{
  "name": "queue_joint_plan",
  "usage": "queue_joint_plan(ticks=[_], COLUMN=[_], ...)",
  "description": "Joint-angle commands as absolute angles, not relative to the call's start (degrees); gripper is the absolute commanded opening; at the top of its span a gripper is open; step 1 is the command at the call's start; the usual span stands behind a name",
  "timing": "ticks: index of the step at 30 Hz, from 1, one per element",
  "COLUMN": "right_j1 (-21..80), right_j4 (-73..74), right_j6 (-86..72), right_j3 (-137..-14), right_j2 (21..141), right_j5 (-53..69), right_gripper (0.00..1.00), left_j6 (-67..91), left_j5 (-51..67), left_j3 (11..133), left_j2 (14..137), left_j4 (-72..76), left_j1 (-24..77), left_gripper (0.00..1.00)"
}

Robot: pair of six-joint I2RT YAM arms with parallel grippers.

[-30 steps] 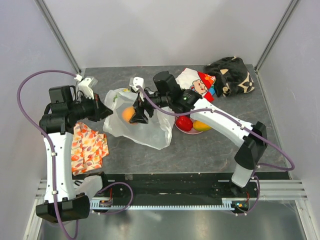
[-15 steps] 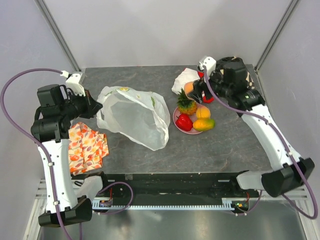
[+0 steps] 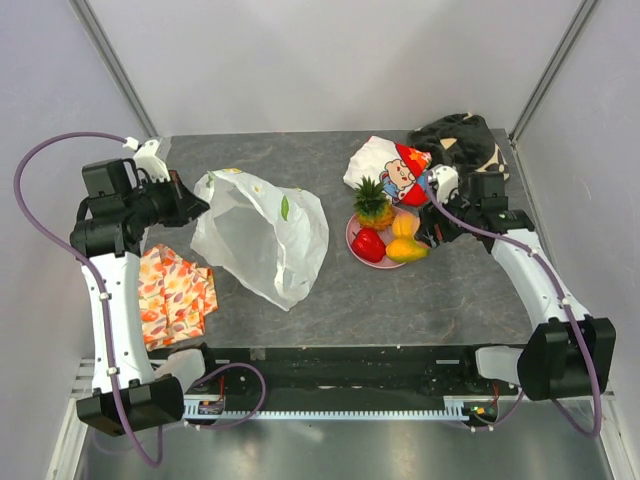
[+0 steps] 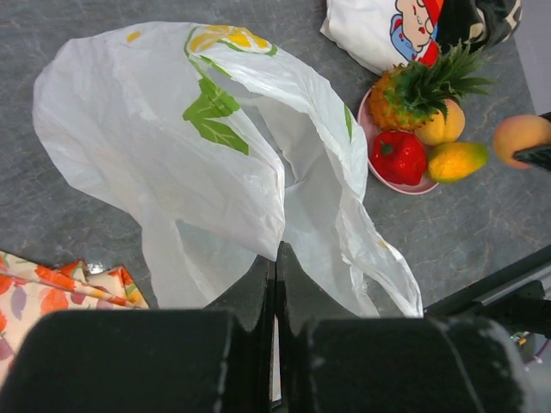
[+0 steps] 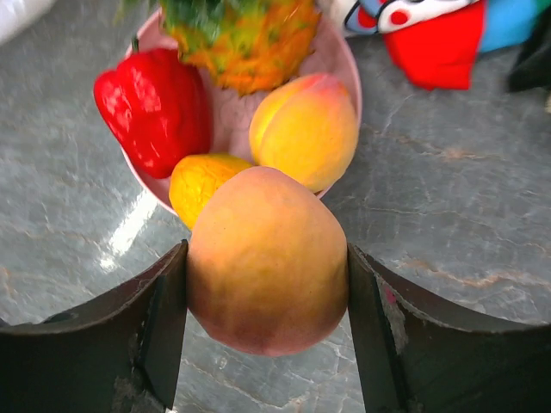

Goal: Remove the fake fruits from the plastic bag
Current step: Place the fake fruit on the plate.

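Observation:
The plastic bag [image 3: 262, 235] lies crumpled and open at the table's left middle; it also shows in the left wrist view [image 4: 198, 146]. My left gripper [image 3: 192, 200] is shut on the bag's edge [image 4: 275, 258]. A pink plate [image 3: 352, 238] holds a pineapple [image 3: 373, 205], a red piece [image 3: 368, 243], a peach [image 3: 405, 223] and a yellow mango piece [image 3: 409, 249]. My right gripper [image 3: 432, 228] is shut on another orange-pink peach [image 5: 267, 258], held just above the plate's [image 5: 347, 60] right edge. No fruit shows inside the bag.
A white bear cloth [image 3: 388, 165] and a black patterned cloth [image 3: 462, 148] lie behind the plate. An orange patterned cloth [image 3: 175, 295] lies at the front left, under the left arm.
My right gripper has come out of the bag with the peach, swung right, and now hangs beside the plate. My left gripper has stayed shut on the bag's edge, and the bag has shifted.

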State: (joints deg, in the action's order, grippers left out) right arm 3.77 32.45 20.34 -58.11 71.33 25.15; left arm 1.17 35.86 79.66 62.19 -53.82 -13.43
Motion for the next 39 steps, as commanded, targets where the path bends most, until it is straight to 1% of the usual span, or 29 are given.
queue_joint_plan(ticks=[1, 8, 13, 18, 21, 39], right_j1=[5.00, 11.95, 16.34, 17.40, 17.75, 19.60], right_j4=[29.27, 25.58, 24.17, 23.29, 22.42, 21.62], right_j6=[27.59, 28.66, 28.21, 27.77, 27.16, 28.12], right_j3=[-59.67, -61.52, -62.05, -62.40, -62.31, -63.90], right_j2=[74.26, 80.06, 81.65, 82.79, 83.58, 86.31], right_j5=[27.60, 25.66, 24.96, 24.52, 24.52, 20.92], right_gripper=[0.01, 0.00, 0.00, 0.02, 0.05, 0.17], left_j6=[3.69, 4.31, 4.22, 4.57, 4.83, 5.01], left_j5=[38.23, 39.02, 38.93, 39.37, 39.90, 40.87], left_j3=[78.49, 76.82, 76.99, 76.64, 76.55, 77.26], left_j2=[61.17, 60.64, 60.12, 60.21, 60.64, 61.61], left_j4=[-51.33, -50.98, -51.06, -51.06, -50.89, -50.71], left_j1=[-13.80, -15.12, -15.82, -16.61, -16.96, -17.49], left_gripper=[0.02, 0.02, 0.01, 0.02, 0.02, 0.02])
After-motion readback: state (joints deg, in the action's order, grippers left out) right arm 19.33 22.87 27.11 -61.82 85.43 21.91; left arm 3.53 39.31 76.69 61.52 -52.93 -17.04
